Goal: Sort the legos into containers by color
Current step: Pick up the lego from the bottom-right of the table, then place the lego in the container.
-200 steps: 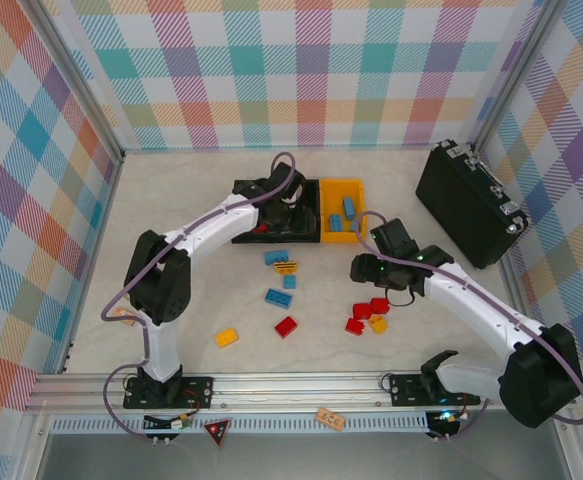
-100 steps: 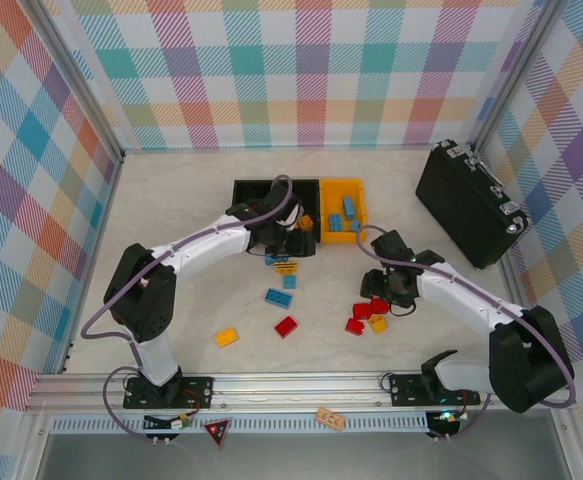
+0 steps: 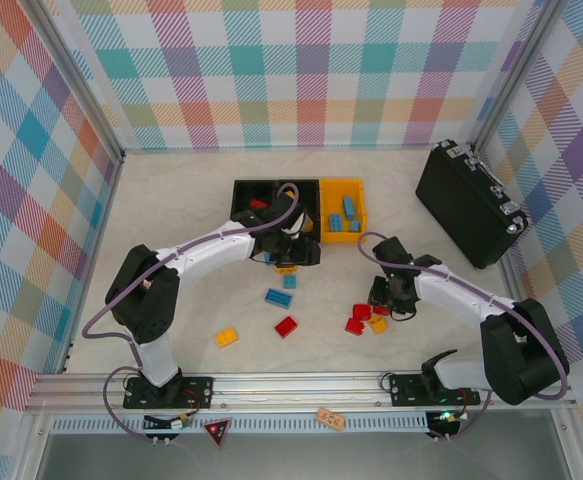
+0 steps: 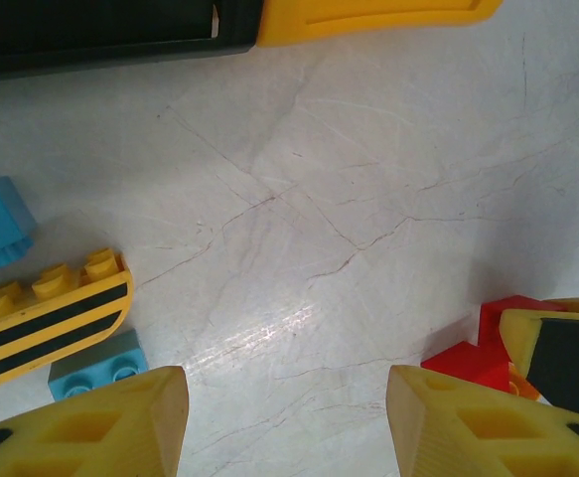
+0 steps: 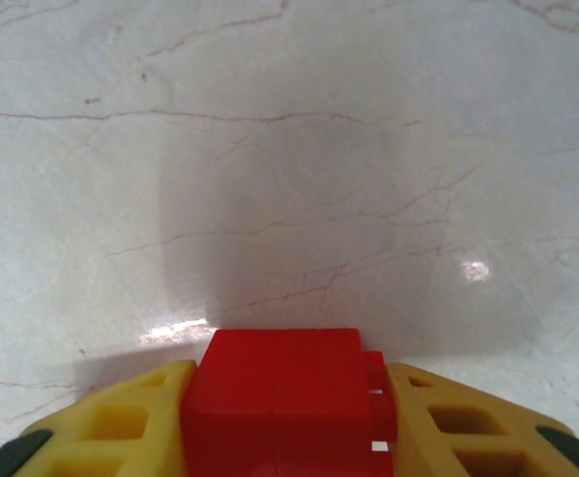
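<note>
Grasping a red lego brick close to the desk, the right tool is clenched on it. Best lifted straight up before crossing to the black bin holding red. The left tool, released, hangs roughly between them.

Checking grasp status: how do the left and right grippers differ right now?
The left gripper has its jaws wide apart with bare table between them; the right gripper has its jaws pressed on a red brick. The left sits by a striped yellow brick; the right sits at the red pile. Both have yellow fingers.
</note>
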You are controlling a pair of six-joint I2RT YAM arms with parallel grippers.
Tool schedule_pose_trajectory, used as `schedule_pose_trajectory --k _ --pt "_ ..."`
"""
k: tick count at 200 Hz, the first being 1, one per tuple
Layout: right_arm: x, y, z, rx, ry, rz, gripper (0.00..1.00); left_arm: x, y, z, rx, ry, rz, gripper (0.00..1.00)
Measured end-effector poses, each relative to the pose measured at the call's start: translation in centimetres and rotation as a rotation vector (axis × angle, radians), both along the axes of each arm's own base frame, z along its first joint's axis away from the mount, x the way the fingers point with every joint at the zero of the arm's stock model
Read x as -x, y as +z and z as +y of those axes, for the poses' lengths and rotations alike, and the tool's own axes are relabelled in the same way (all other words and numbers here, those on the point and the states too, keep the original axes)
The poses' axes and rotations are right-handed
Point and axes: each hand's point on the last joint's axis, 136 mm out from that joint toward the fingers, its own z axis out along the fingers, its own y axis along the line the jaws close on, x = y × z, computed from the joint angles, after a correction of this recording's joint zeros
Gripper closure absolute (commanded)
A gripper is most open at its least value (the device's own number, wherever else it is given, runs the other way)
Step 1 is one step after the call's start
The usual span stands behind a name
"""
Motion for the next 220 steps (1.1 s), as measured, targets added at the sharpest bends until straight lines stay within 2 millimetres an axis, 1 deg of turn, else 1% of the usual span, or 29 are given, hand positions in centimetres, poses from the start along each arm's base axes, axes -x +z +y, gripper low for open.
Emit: schedule_pose_trajectory --k 32,51,65,80,92,104,134,150,191,220 --pt "-0.1 0.2 -0.1 -0.001 0.000 -0.004 0.68 0.1 -0.5 0.2 -0.006 0.018 0.013 0.45" --pt "-0.7 1.2 0.3 -0.013 0.010 -0.023 0.68 0.3 -1.0 0.8 -0.013 0.045 0.019 0.45" --pt "-2.0 2.6 1.1 -0.036 0.026 -0.061 0.68 0.6 -1.2 1.8 -0.019 0.073 0.027 0.45" --pt "-3.7 4.5 2.2 -0.071 0.044 -0.114 0.68 1.2 -1.1 3.0 -0.018 0.101 0.033 0.45" --pt "-5.4 6.1 3.3 -0.102 0.063 -0.155 0.68 1.4 -0.8 4.3 -0.015 0.139 0.031 0.46" --pt "-6.9 7.2 4.3 -0.126 0.079 -0.181 0.68 1.3 -0.5 5.9 -0.014 0.184 0.025 0.45" --pt "-10.3 8.7 7.5 -0.155 0.150 -0.214 0.68 1.4 -0.4 9.6 -0.025 0.294 0.013 0.46" --pt "-12.0 9.4 10.0 -0.176 0.201 -0.230 0.68 1.6 -0.7 11.3 -0.034 0.348 0.019 0.45" --pt "-15.0 11.2 16.5 -0.227 0.336 -0.275 0.68 2.5 -2.2 15.5 -0.051 0.491 0.056 0.45" --pt "-16.8 12.4 20.5 -0.264 0.407 -0.308 0.68 3.3 -2.9 18.0 -0.050 0.586 0.071 0.45"
